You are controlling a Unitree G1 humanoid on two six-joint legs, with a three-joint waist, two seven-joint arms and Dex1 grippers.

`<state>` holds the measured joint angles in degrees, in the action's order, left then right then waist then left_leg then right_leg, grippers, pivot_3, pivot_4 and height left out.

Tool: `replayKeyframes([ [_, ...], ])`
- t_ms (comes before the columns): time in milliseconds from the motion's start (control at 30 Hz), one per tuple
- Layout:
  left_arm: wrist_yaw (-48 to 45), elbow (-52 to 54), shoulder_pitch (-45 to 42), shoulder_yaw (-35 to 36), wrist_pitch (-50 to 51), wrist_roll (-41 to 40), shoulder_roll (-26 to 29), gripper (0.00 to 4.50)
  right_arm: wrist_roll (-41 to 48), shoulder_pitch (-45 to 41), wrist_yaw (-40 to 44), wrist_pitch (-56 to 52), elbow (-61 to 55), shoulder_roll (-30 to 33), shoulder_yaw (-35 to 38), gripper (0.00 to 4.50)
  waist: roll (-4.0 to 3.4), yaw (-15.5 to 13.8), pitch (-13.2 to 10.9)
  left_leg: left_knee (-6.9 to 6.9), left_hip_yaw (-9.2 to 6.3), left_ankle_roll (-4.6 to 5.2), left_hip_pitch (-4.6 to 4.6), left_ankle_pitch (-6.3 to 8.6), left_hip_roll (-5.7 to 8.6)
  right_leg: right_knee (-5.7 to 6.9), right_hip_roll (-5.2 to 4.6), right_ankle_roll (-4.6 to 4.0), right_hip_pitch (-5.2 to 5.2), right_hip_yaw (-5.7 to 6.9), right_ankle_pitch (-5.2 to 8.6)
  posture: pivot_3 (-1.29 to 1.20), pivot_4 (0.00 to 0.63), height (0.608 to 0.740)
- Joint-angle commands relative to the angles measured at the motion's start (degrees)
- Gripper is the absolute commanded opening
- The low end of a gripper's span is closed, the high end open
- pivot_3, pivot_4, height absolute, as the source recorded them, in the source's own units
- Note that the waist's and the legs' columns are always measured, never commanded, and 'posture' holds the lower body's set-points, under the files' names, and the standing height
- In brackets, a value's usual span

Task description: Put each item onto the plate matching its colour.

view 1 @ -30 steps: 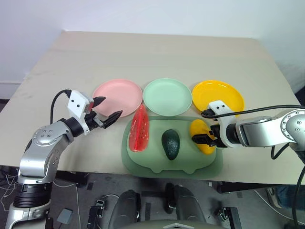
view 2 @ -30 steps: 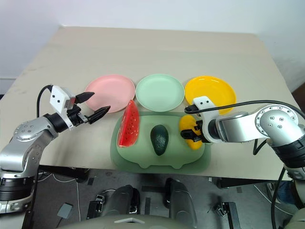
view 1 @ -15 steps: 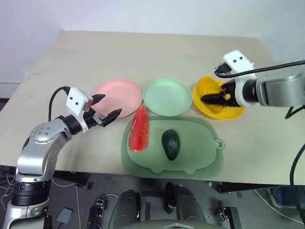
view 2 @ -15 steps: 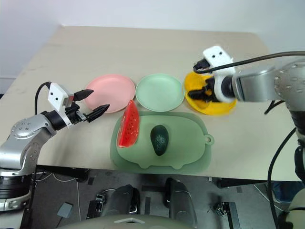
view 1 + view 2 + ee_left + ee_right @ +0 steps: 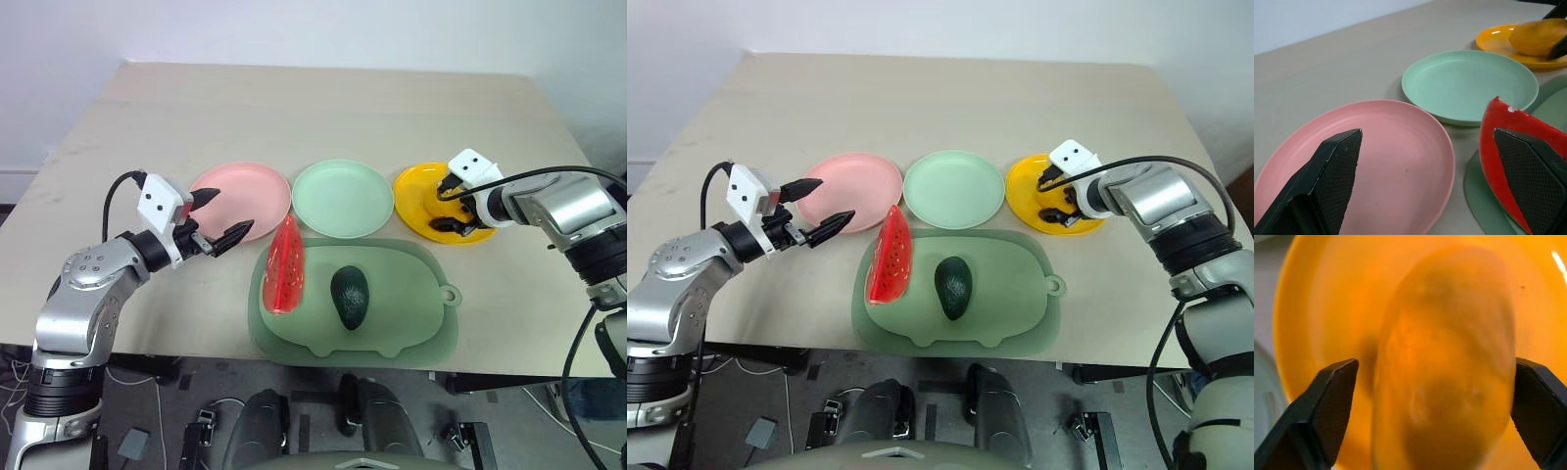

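Observation:
The yellow mango (image 5: 1449, 357) sits in the yellow plate (image 5: 413, 188) at the right of the row. My right gripper (image 5: 449, 206) hangs over it, open, one finger on each side and apart from the fruit. The red watermelon slice (image 5: 284, 264) and the dark green avocado (image 5: 350, 296) lie on the sage-green mat (image 5: 411, 323). The pink plate (image 5: 245, 191) and the mint green plate (image 5: 343, 198) hold nothing. My left gripper (image 5: 233, 212) is open and empty, hovering at the pink plate's near left edge, just left of the watermelon slice.
The three plates stand in a row just behind the mat, about midway across the table's depth. Behind the plates the beige tabletop (image 5: 323, 108) stretches bare to the wall.
My right gripper carried the mango from the mat's right end up and back to the yellow plate, then opened. The left gripper has stayed in place.

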<state>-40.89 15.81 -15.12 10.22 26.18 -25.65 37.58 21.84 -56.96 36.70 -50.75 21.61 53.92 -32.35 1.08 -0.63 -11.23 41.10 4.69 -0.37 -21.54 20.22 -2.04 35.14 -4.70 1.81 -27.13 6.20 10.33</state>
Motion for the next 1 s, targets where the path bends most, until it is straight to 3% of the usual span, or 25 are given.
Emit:
replayKeyframes([
  [33, -0.2, 2.4, 0.5, 1.4, 0.1, -0.6, 1.0, 4.50, -5.1, 0.0, 1.9, 2.2, -3.4, 2.4, 5.3, 4.47, 0.00, 0.0, 0.0, 0.00, 0.00, 0.00, 0.00, 0.00, 0.00, 0.00, 0.00, 0.00, 0.00, 0.00, 0.00, 0.00, 0.150, 0.740],
  [167, -0.6, 2.0, 0.8, 2.0, 0.1, -0.7, 1.6, 4.50, -7.2, 1.3, 7.5, 6.2, -12.5, 7.2, 10.1, 4.47, -0.06, -0.1, 0.0, -0.02, -0.02, 0.00, -0.02, 0.00, 0.01, -0.01, 0.00, 0.00, -0.01, 0.01, 0.01, 0.00, 0.150, 0.740],
  [233, -0.9, 1.6, 0.8, 1.8, 0.0, -0.6, 1.8, 4.50, -2.7, 3.8, 14.7, 7.4, -20.0, 10.5, 15.0, 4.47, -0.06, -0.1, 0.0, -0.03, -0.04, 0.00, -0.02, 0.00, 0.01, -0.02, 0.01, 0.00, -0.01, 0.01, 0.01, 0.00, 0.150, 0.740],
  [333, -1.5, 0.5, 0.0, 0.8, -0.3, -0.2, 1.6, 4.50, 2.2, 10.3, 23.9, 15.1, -28.7, 12.9, 22.0, 4.47, -0.04, -0.1, 0.0, -0.06, -0.09, 0.00, 0.06, 0.00, 0.00, -0.04, 0.03, 0.00, 0.06, 0.03, 0.01, 0.00, 0.150, 0.740],
  [467, -2.3, -1.6, -2.3, -0.6, -0.9, 0.4, 1.2, 4.50, 2.3, 18.4, 34.3, 29.4, -38.0, 13.8, 25.6, 4.47, -0.03, -0.1, 0.0, 0.00, -0.14, 0.00, 0.26, 0.00, -0.01, -0.12, 0.03, 0.01, 0.35, 0.08, 0.01, 0.00, 0.150, 0.740],
  [633, -3.3, -3.3, -4.6, -1.6, -1.4, 0.9, 0.8, 4.50, -6.1, 19.3, 40.9, 47.1, -42.3, 10.2, 20.6, 4.47, -0.02, 0.0, 0.0, 0.04, -0.13, -0.07, 0.29, -0.04, 0.00, -0.05, 0.04, 0.01, 0.34, 0.03, 0.02, 0.00, 0.150, 0.740],
  [833, -3.0, -3.0, -4.4, -1.8, -1.8, 1.1, 0.4, 4.50, -19.4, 17.2, 43.4, 67.9, -33.6, 4.0, 13.5, 4.47, -0.02, 0.0, 0.0, 0.05, -0.05, -0.33, 0.30, -0.18, 0.02, -0.05, 0.04, 0.00, 0.35, 0.03, 0.01, 0.00, 0.150, 0.740],
  [1000, -3.8, 1.4, -2.3, -0.9, 1.2, -2.2, 0.5, 4.50, -30.0, 12.7, 39.7, 80.4, -24.8, -5.2, 7.4, 4.47, 0.02, 0.3, 0.0, 0.06, 0.02, -0.37, 0.40, -0.20, 0.01, -0.03, 0.08, -0.03, 0.43, 0.06, 0.02, 0.00, 0.150, 0.740],
])
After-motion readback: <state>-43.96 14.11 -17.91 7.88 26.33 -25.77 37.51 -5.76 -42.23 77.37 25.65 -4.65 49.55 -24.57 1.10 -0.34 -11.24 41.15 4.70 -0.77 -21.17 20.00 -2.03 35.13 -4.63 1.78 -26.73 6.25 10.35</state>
